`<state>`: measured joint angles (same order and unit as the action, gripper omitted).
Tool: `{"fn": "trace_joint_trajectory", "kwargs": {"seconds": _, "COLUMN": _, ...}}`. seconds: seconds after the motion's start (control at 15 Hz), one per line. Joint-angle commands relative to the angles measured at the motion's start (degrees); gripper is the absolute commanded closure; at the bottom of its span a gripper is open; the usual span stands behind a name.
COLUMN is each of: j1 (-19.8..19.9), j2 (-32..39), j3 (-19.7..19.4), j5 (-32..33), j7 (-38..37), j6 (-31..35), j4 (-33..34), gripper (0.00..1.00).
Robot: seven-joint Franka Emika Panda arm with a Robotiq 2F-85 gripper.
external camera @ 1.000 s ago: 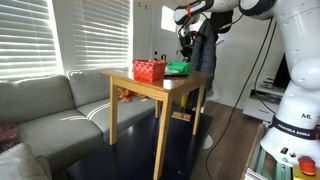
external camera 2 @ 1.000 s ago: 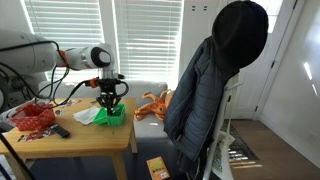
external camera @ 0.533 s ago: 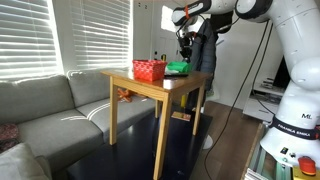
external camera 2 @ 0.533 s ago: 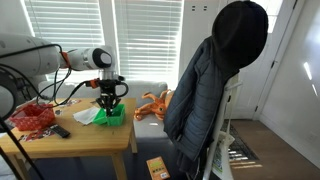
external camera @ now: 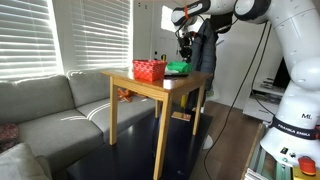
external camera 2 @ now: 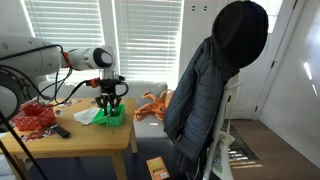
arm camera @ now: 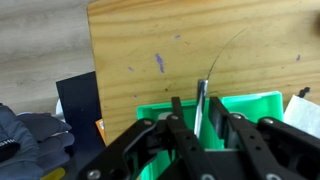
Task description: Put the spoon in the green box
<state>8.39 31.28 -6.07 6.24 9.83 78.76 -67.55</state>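
Observation:
In the wrist view my gripper (arm camera: pixel 200 118) is opening around the silver spoon (arm camera: pixel 200 97). The spoon is upright between its fingers, directly over the low bright-green box (arm camera: pixel 250 105) on the wooden table (arm camera: pixel 150 50). In both exterior views the gripper (external camera: pixel 185 46) (external camera 2: pixel 109 98) hangs just above the green box (external camera: pixel 178 68) (external camera 2: pixel 111 117) near the table's edge. The spoon is too small to make out in the exterior views.
A taller red latticed basket (external camera: pixel 149 70) (external camera 2: pixel 35 118) stands on the same table beside the green box. A white crumpled item (external camera 2: pixel 86 115) and a black remote (external camera 2: pixel 60 131) lie near it. A dark jacket hangs on a coat stand (external camera 2: pixel 215 90). A grey sofa (external camera: pixel 50 110) stands beside the table.

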Motion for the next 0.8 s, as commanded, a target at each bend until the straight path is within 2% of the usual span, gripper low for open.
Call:
{"fn": "trace_joint_trajectory", "kwargs": {"seconds": 0.0, "j1": 1.26, "j2": 0.38, "j3": 0.84, "j5": -1.58, "j7": 0.55, "j6": -2.51, "j4": 3.47, "gripper": 0.34}}
{"fn": "trace_joint_trajectory", "kwargs": {"seconds": 0.27, "j1": 1.10, "j2": -1.99, "j3": 0.29, "j5": -2.27, "j7": 0.42, "j6": -2.05, "j4": 4.22, "gripper": 0.06}}
{"fn": "trace_joint_trajectory", "kwargs": {"seconds": 0.33, "j1": 1.02, "j2": -2.76, "j3": 0.27, "j5": -2.21, "j7": 0.26, "j6": -1.74, "j4": 4.23, "gripper": 0.02}}
{"fn": "trace_joint_trajectory", "kwargs": {"seconds": 0.6, "j1": -0.11, "j2": -10.08, "j3": 0.40, "j5": -1.56, "j7": -0.48, "j6": 0.40, "j4": -0.09, "gripper": 0.00}}
{"fn": "trace_joint_trajectory", "kwargs": {"seconds": 0.73, "j1": -1.22, "j2": -14.78, "j3": 0.21, "j5": -1.12, "j7": -3.95, "j6": 1.50, "j4": -3.01, "gripper": 0.00}}
